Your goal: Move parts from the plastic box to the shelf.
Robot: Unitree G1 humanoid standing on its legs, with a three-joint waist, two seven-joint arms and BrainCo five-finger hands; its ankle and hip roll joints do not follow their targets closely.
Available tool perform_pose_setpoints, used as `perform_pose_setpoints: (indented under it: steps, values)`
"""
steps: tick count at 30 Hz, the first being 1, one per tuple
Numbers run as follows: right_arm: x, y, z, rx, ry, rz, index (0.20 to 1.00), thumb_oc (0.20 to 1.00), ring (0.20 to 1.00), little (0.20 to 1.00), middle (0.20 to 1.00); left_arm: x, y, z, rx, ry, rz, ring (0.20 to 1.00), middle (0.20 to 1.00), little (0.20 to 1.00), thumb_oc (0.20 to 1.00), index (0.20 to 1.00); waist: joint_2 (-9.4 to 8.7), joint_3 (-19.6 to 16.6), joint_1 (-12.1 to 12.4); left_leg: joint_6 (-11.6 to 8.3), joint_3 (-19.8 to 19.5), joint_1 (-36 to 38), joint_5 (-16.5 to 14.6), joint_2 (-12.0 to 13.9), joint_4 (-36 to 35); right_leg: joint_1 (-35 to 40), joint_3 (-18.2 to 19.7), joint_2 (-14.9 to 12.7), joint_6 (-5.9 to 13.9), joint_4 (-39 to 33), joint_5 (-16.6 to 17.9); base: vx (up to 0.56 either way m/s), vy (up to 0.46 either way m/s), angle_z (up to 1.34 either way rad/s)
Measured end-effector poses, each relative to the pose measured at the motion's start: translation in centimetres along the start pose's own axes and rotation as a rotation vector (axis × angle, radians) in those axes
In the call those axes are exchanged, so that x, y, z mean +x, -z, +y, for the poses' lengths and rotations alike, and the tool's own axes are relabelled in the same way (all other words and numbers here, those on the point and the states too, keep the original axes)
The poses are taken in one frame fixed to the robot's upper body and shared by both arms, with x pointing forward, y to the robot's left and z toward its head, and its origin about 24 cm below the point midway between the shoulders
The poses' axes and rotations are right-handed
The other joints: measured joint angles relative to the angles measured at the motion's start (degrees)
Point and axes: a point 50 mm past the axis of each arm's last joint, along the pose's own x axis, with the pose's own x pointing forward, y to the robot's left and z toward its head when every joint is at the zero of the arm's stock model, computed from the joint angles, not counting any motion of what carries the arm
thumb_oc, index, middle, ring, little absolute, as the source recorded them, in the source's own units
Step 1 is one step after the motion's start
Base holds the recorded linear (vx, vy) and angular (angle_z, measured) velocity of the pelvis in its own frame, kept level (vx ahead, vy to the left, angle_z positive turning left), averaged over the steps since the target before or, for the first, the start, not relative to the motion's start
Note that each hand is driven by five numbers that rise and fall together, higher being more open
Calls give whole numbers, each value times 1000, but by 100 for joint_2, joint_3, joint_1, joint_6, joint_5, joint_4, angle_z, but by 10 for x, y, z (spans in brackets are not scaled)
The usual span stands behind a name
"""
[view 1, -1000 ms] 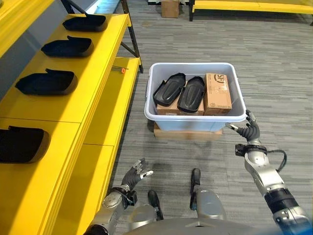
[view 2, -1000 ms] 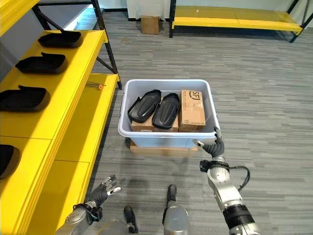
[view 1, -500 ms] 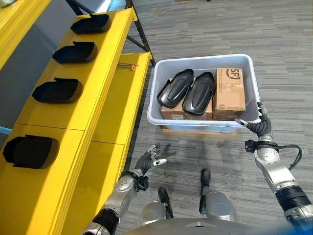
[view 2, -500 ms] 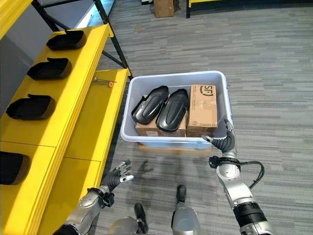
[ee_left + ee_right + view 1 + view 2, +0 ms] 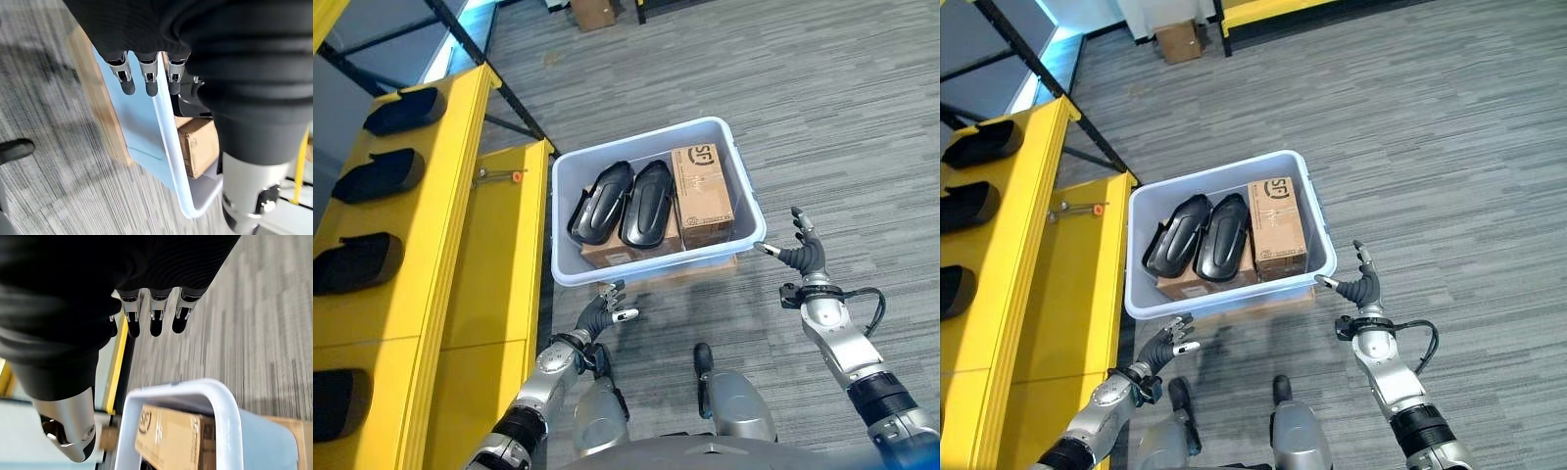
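Fingers, left hand (image 5: 603, 315): spread loosely, holding nothing, just short of the plastic box's (image 5: 651, 270) near rim at its shelf-side corner. Fingers, right hand (image 5: 800, 257): spread and upright, empty, just beside the box's near corner on the far side from the shelf.

Plastic box: pale, on the floor, resting on a flat wooden board (image 5: 100, 93).

Parts (image 5: 619, 203): two black moulded shells side by side in the box, lying on cardboard cartons; a taller carton (image 5: 702, 196) stands next to them.

Shelf (image 5: 460, 304): yellow, beside the box; four like black parts (image 5: 380, 175) lie in a row along its upper level.

Step, as judged: reach over the near rim. Advice: lift one shell only, gripping across its narrow width, clear of its twin.
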Motion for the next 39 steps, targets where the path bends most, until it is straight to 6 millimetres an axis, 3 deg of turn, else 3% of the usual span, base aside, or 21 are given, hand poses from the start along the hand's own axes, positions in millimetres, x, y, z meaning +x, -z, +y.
perform_pose_setpoints:
  steps: [1,2,4,6,8,12,16,17,18,20,24,26,29,32,34,37,39]
  values:
    - [1,0,-1,1,8,3,1000,1000,1000,1000,1000,0,0,0,0,4,0,1000,1000,1000,1000,1000,-4,2,-7,15,65,146,-8,-123,-110,-1,-44,-3,36,1,12,96,205,40]
    - [3,-3,-4,10,24,-3,1000,1000,1000,1000,1000,-3,9,1,-8,4,32,1000,1000,1000,1000,1000,74,-30,44,153,83,500,-34,-345,-412,-96,-93,22,154,57,25,46,140,31]
    - [7,-8,-7,16,35,-20,1000,1000,1000,1000,1000,-8,16,1,-11,0,54,1000,1000,1000,1000,1000,247,-54,129,390,217,647,-255,-368,-710,-395,-113,80,301,308,-41,8,84,12]
    - [8,-9,-2,26,16,-9,1000,1000,1000,1000,1000,-9,15,5,0,-10,56,1000,1000,1000,1000,1000,100,12,364,511,302,515,-276,-618,-686,-665,-66,-203,422,563,-91,3,20,1]
    - [8,-11,3,51,-4,-2,1000,1000,1000,1000,1000,-13,19,7,-1,-19,67,1000,1000,1000,1000,1000,99,16,425,615,292,455,-305,-795,-679,-754,-69,-422,559,606,-115,17,-5,12]
    - [19,-29,5,89,-5,-52,1000,1000,1000,1000,1000,-22,22,15,18,-54,77,1000,1000,1000,1000,1000,120,198,560,722,234,338,-309,-923,-622,-767,-79,-542,674,569,-60,-21,-25,8]
    - [51,-103,1,170,30,-255,1000,1000,1000,1000,1000,-10,-6,11,35,-17,-21,1000,1000,1000,1000,1000,238,632,756,745,168,-154,-290,-868,-330,-1112,-100,-508,597,583,90,-103,-38,3]
    - [51,-103,1,170,30,-255,1000,1000,1000,1000,1000,-10,-6,11,35,-17,-21,1000,1000,1000,1000,1000,238,632,756,745,168,-154,-290,-868,-330,-1112,-100,-508,597,583,90,-93,-21,6]
    - [58,-132,-1,193,49,-327,1000,1000,1000,1000,1000,-4,-18,10,30,-10,-61,1000,1000,1000,1000,1000,314,824,795,736,115,-273,-240,-853,-299,-1191,-149,-497,548,599,146,-72,-15,14]
    - [63,-152,-2,229,55,-352,1000,1000,1000,1000,1000,-1,-25,9,31,-17,-87,1000,1000,1000,1000,1000,386,924,821,732,31,-433,-202,-836,-270,-1291,-230,-495,534,608,152,-66,-15,19]
    - [67,-151,-5,260,97,-296,1000,1000,1000,1000,1000,0,-29,9,6,-34,-116,1000,1000,1000,1000,1000,418,981,1124,734,-5,-642,-194,-841,-210,-1555,-248,-517,497,793,117,-76,-13,4]
    - [78,-144,-10,274,146,-222,1000,1000,1000,1000,1000,1,-34,5,3,-18,-136,1000,1000,1000,1000,1000,424,1044,1228,751,-78,-835,-183,-898,-129,-1782,-249,-600,494,998,55,-56,-5,12]
    - [83,-131,-14,302,186,-143,1000,1000,1000,1000,1000,1,-37,1,10,0,-147,1000,1000,1000,1000,1000,424,1044,1299,767,-118,-900,-167,-939,-114,-1878,-248,-653,504,1135,-13,-33,11,11]
    - [89,-142,-17,341,206,-140,1000,1000,1000,1000,1000,2,-52,-4,23,9,-202,1000,1000,1000,1000,1000,425,1044,1373,804,-124,-1359,-137,-1000,35,-2406,-240,-764,487,1433,-47,-46,-9,4]
    - [97,-140,-21,359,265,-92,1000,1000,1000,1000,1000,3,-52,-5,25,5,-200,1000,1000,1000,1000,1000,420,1047,1412,804,-147,-1754,-120,-1020,163,-2815,-223,-799,448,1613,-87,-46,-36,10]
    - [101,-117,-30,396,315,5,1000,1000,1000,1000,1000,3,-48,-9,28,22,-186,1000,1000,1000,1000,1000,409,1054,1473,807,-189,-1993,-113,-1006,266,-3020,-226,-793,430,1677,-79,-9,-15,6]
    - [101,-123,-29,410,304,-29,1000,1000,1000,1000,1000,3,-47,-10,29,25,-181,1000,1000,1000,1000,1000,408,1054,1458,806,-185,-2050,-113,-1002,265,-3087,-205,-788,431,1669,-81,58,7,-4]
